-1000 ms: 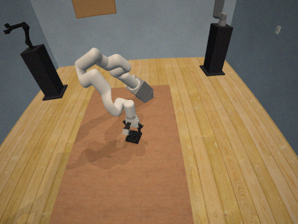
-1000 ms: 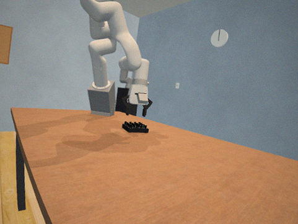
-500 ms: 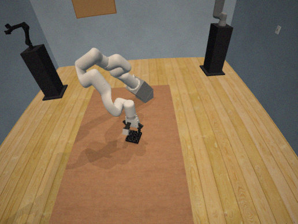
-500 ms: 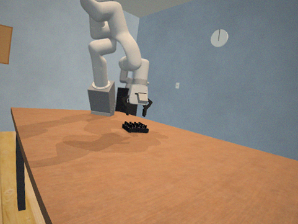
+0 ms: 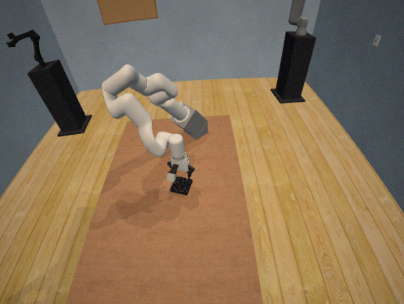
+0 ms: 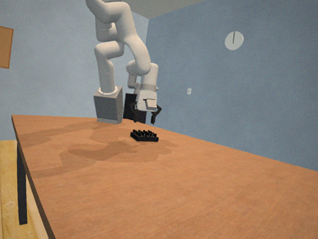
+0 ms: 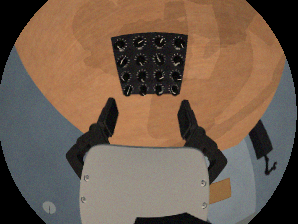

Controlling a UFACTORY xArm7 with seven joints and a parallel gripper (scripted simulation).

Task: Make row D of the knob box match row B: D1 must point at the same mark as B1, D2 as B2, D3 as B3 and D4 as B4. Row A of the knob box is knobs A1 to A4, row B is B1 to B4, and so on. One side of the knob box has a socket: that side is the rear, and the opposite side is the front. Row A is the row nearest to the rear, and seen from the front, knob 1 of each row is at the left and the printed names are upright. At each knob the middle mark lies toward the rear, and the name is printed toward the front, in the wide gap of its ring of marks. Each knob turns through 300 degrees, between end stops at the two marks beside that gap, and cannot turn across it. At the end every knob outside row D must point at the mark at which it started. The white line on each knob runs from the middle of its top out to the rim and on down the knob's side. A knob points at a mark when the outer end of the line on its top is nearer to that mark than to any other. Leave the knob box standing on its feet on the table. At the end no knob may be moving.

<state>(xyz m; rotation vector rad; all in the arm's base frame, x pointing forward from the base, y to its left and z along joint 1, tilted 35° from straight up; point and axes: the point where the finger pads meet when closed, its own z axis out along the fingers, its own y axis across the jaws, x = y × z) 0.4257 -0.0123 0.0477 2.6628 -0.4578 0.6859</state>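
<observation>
Knob box [image 7: 149, 64] sits on the desk [image 6: 183, 191], below the wide-open, empty pincer [image 7: 148, 123].
Small stiff knobs look light-turning; I'd pinch one across its sides, sparing its close-packed neighbours.

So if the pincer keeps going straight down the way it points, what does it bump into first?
Probably the knob box, near its edge; the open pincer hangs above it, holding nothing. Depth is unclear, so it might meet the table beside it.
</observation>
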